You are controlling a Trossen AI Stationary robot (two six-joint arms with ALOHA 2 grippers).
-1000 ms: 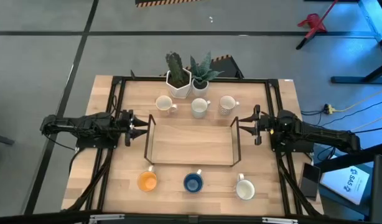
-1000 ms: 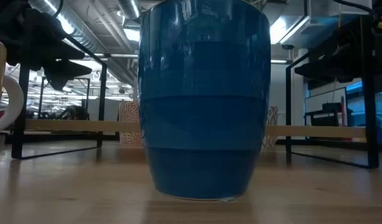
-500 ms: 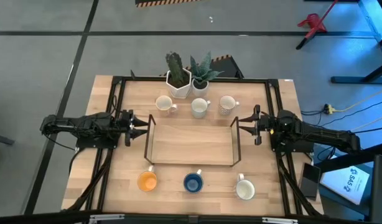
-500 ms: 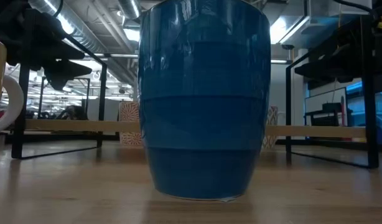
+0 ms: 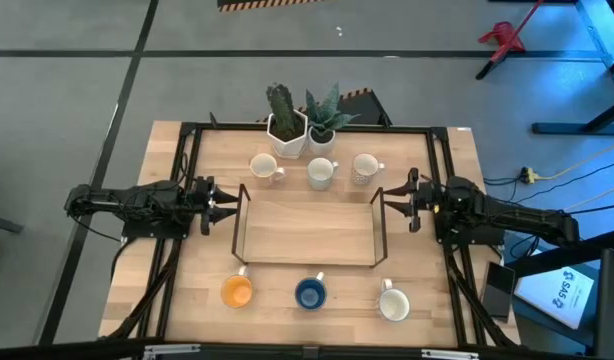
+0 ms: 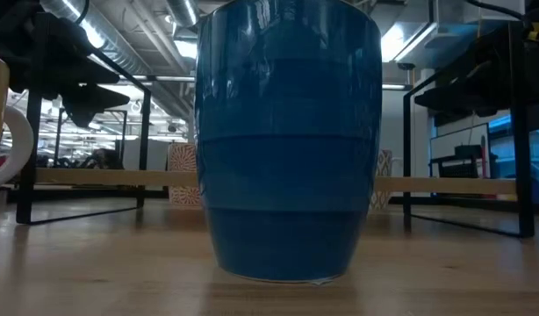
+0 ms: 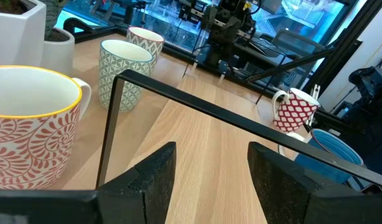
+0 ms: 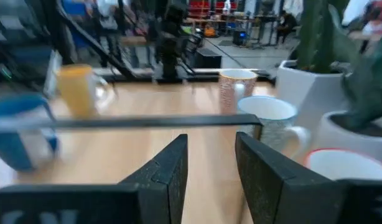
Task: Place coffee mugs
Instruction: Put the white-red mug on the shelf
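Observation:
Six mugs stand on their bases on the wooden table. In the far row are a red-patterned mug [image 5: 263, 167], a green-patterned mug [image 5: 321, 173] and a third patterned mug [image 5: 365, 168]. In the near row are an orange mug [image 5: 236, 291], a blue mug [image 5: 309, 293] and a red-and-white diamond-patterned mug [image 5: 393, 303]. The blue mug fills the low view [image 6: 287, 140]. My left gripper [image 5: 225, 203] is open and empty at the left end of the black-framed wooden riser [image 5: 307, 232]. My right gripper [image 5: 392, 200] is open and empty at its right end. The wrist views show both gaps, left [image 7: 213, 180] and right [image 8: 209, 168].
Two white plant pots, one with a cactus [image 5: 285, 130] and one with a spiky plant [image 5: 323, 138], stand behind the far row. A black metal frame [image 5: 187, 150] runs around the table. The riser's black end bars [image 7: 178, 93] stand just in front of each gripper.

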